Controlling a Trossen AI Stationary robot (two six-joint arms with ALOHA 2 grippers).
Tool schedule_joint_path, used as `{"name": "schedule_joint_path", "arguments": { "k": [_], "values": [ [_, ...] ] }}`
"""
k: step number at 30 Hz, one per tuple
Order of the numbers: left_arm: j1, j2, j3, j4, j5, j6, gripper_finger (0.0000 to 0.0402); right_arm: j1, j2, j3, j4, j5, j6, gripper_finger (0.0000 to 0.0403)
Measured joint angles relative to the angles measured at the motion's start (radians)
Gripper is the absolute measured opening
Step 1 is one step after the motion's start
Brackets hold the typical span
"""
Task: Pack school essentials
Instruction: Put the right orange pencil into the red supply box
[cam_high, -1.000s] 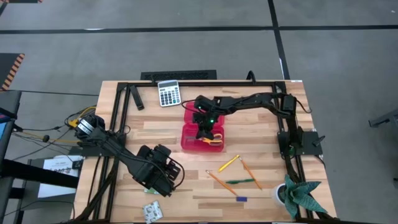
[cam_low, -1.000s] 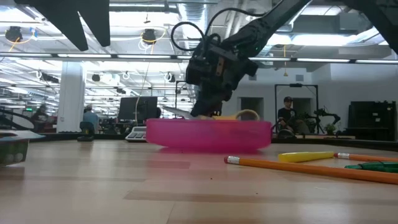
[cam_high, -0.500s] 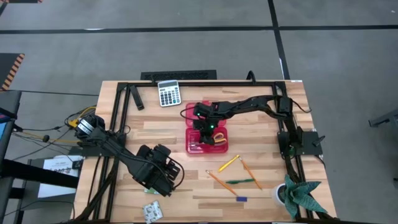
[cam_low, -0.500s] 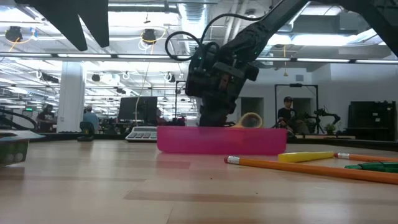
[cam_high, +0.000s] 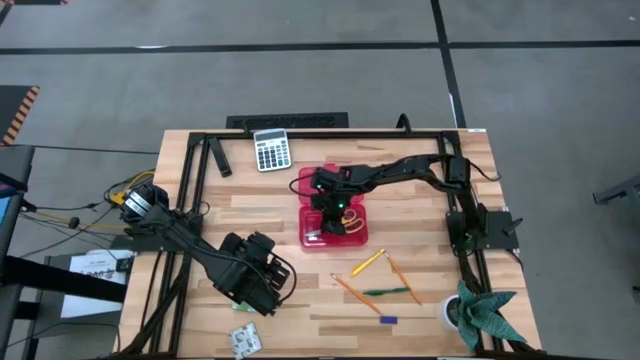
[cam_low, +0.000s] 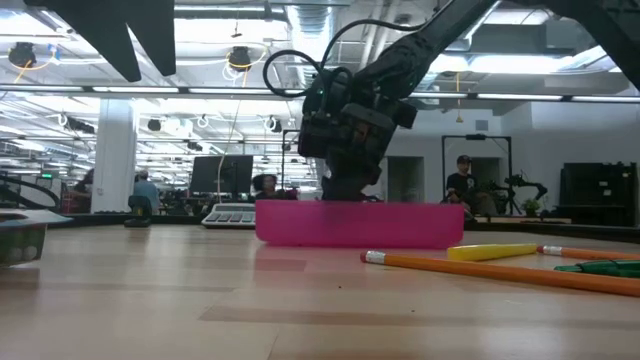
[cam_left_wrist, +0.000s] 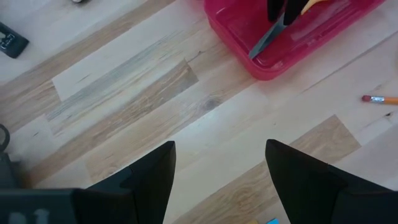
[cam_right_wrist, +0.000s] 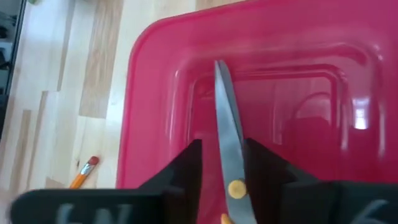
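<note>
The red hinged case (cam_high: 335, 238) lies open in the middle of the table; it also shows in the low view (cam_low: 360, 222). My right gripper (cam_high: 335, 212) stands inside it, opening around the yellow-handled scissors (cam_high: 352, 223). Yellow (cam_high: 367, 263), orange (cam_high: 403, 280) and green (cam_high: 385, 292) pencils and a small blue piece (cam_high: 388, 319) lie flat on the table, near and right of the case. The printed packets (cam_high: 244, 341) lie at the near edge. My left gripper (cam_high: 262, 285) is open and empty, near-left of the case. My right gripper has the scissors loose between its two fingers (cam_right_wrist: 186, 167) at the shut blades close to the pivot (cam_right_wrist: 235, 188). The fingers come from above. The blades (cam_right_wrist: 225, 137) run on past the fingertips, over the case's floor; the tip (cam_left_wrist: 256, 51) is low inside the case.
A grey calculator (cam_high: 271, 150) lies at the far edge, left of the case. A potted plant (cam_high: 480, 315) stands at the near right corner. Bare wood (cam_left_wrist: 155, 118) lies between my left gripper and the case.
My right gripper has gone down into the case with the scissors; their handles no longer rise above the rim in the low view. The case has shifted a little toward the table's right edge and now lies flat.
</note>
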Motion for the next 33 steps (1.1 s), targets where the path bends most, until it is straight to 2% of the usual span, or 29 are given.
{"name": "schedule_joint_path", "arguments": {
  "k": [4,8,12,20,26,33],
  "values": [
    [0.000,0.000,0.000,0.000,0.000,0.000,0.0243,-0.018,-0.019,0.033,-0.046,-0.004,0.003,0.0175],
    [0.000,0.000,0.000,0.001,-0.001,0.000,0.0243,-0.034,-0.077,0.054,-0.136,-0.004,-0.016,0.0197],
    [-0.007,0.000,0.000,0.015,0.022,0.040,0.0243,-0.033,-0.183,0.056,-0.256,-0.007,-0.054,0.0199],
    [-0.078,0.000,0.000,0.007,0.164,0.229,0.0243,-0.006,-0.448,0.056,-0.575,0.000,-0.085,0.0184],
    [-0.156,0.000,-0.001,0.015,0.149,0.255,0.0252,0.077,-0.625,0.055,-0.747,0.120,-0.043,0.0184],
    [-0.176,0.000,-0.081,0.239,0.321,0.413,0.0299,0.201,-0.785,0.055,-0.861,0.250,0.166,0.0215]
  ]
}}
